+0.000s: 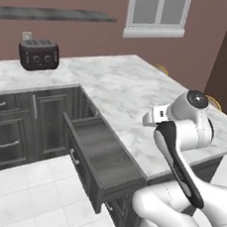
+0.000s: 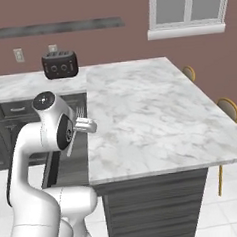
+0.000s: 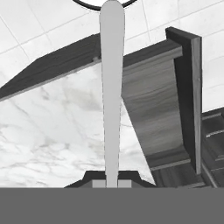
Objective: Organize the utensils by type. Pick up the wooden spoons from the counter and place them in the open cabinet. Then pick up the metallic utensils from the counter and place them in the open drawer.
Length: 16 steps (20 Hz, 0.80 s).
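My gripper (image 3: 112, 183) is shut on the silver fork (image 3: 111, 87), whose thin handle runs straight up the hand view. In the right base view the fork (image 2: 80, 112) shows its tines above the gripper (image 2: 77, 128), at the counter's (image 2: 140, 114) left edge. The wide dark grey drawer (image 1: 101, 151) stands pulled open below that edge, and its inside looks bare. In the hand view the drawer (image 3: 153, 113) lies to the right of the fork and the marble counter (image 3: 52, 127) to the left. The wooden spoons, the yellow-gold spoon and the wall cabinet are out of view.
A black toaster (image 1: 39, 54) sits on the back counter by the wall. Dark base cabinets (image 1: 14, 129) line the left side above the white tiled floor (image 1: 31, 196). Chairs (image 2: 229, 107) stand along the counter's far side.
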Motion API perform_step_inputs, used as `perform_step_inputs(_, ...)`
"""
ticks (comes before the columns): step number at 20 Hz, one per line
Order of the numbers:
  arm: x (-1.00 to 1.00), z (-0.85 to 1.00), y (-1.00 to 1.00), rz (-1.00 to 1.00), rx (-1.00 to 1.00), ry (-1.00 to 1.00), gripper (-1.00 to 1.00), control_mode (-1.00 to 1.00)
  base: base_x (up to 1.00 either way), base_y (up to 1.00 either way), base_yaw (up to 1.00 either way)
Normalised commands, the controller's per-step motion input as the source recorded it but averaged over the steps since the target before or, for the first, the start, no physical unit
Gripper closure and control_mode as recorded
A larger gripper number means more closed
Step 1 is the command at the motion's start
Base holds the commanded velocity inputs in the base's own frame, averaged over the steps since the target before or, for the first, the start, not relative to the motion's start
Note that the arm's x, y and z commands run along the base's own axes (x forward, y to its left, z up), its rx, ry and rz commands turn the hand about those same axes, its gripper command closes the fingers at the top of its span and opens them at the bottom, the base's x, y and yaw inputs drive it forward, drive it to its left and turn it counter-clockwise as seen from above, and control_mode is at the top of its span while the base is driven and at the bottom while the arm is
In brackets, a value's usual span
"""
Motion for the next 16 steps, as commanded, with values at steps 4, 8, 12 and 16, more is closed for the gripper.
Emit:
perform_step_inputs(4,0.0,0.0,0.0,0.0,0.0,0.0,1.0,1.0,0.14,0.34,-0.19)
perform_step_inputs(8,0.0,0.12,0.13,-0.07,-0.01,-0.05,1.0,-1.0,0.01,0.16,-0.09)
perform_step_inputs(12,0.13,0.1,0.27,-0.06,-0.01,-0.04,1.0,-1.0,0.0,0.0,0.0)
perform_step_inputs(16,0.2,0.0,0.26,0.0,0.0,0.0,1.0,-1.0,0.0,0.0,0.0)
